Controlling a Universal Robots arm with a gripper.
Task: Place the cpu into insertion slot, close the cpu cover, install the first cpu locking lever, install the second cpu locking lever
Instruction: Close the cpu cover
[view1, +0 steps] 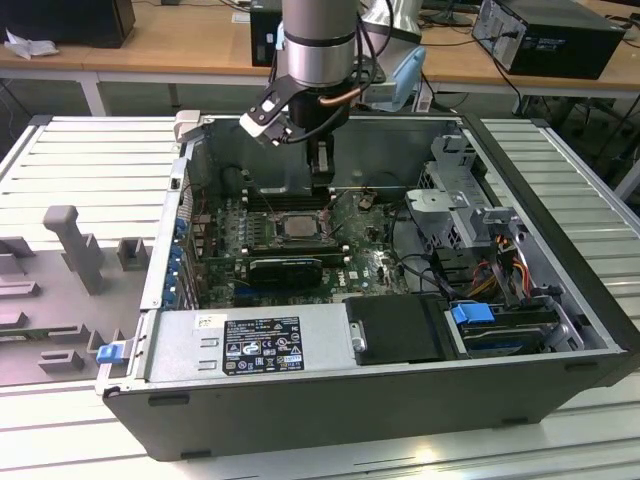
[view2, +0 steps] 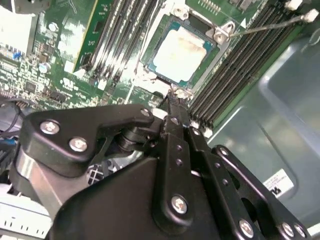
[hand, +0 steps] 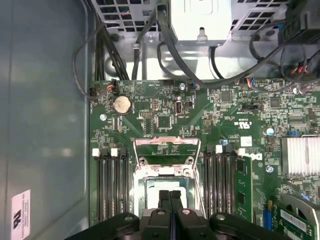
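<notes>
Within the square insertion slot (view2: 195, 22) sits the flat silver-grey cpu (view2: 181, 50).

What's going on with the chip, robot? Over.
Gripper shut, empty, just above the cpu. Chip seated in insertion slot. Cpu cover open, tilted back. Nothing blocking.

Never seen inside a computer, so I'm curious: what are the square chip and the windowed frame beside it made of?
The cpu looks topped with pale silver-grey metal, matte: it shows a soft, even sheen. The cpu cover seems thin sheet metal, dull grey: slim bright edges around a large window. Which metals, I cannot tell.
</notes>
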